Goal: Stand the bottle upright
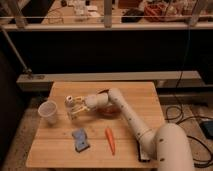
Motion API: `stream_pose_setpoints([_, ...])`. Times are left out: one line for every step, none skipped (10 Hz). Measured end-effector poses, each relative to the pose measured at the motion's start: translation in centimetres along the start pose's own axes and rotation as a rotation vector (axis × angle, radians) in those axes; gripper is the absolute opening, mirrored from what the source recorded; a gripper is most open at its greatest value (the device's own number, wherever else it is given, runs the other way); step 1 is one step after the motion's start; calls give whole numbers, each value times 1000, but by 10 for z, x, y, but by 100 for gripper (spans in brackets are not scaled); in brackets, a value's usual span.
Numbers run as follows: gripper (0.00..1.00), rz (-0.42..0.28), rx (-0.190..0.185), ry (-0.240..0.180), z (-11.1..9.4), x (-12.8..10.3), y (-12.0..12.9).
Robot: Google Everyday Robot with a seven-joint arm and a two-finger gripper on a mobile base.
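The small clear bottle (70,109) with a whitish cap stands about upright on the wooden table (135,100), left of centre, with the cap on top. My gripper (75,107) reaches in from the right at the end of the pale arm and is closed next to the bottle's body. The bottle's base is at or just above the tabletop; I cannot tell which. The wider translucent plastic cup (48,111) stands upright just left of the bottle, apart from it.
A blue sponge-like block (80,140) lies near the front of the table. An orange carrot (110,140) lies to its right. A reddish object (108,109) sits behind my forearm. A dark wall and a railing run behind the table.
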Motion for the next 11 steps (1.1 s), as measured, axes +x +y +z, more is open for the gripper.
stream_pose_setpoints([0,2,-1,4,-2,1,-1])
stream_pose_setpoints([0,5,-6,7,-2,3,-2])
stream_pose_setpoints([0,8,-12,10,0,4,-3])
stream_pose_setpoints([0,10,-18,13,2,5,-2])
stream_pose_setpoints([0,11,-18,15,1,7,-4])
stream_pose_setpoints([1,13,-15,18,-1,8,-6])
stream_pose_setpoints([4,15,-16,19,0,9,-5])
stream_pose_setpoints([11,17,-18,21,1,10,-5])
stream_pose_setpoints([21,21,-22,27,2,13,-5])
stream_pose_setpoints([32,26,-28,35,3,16,-3])
stream_pose_setpoints([42,28,-32,41,2,17,-3])
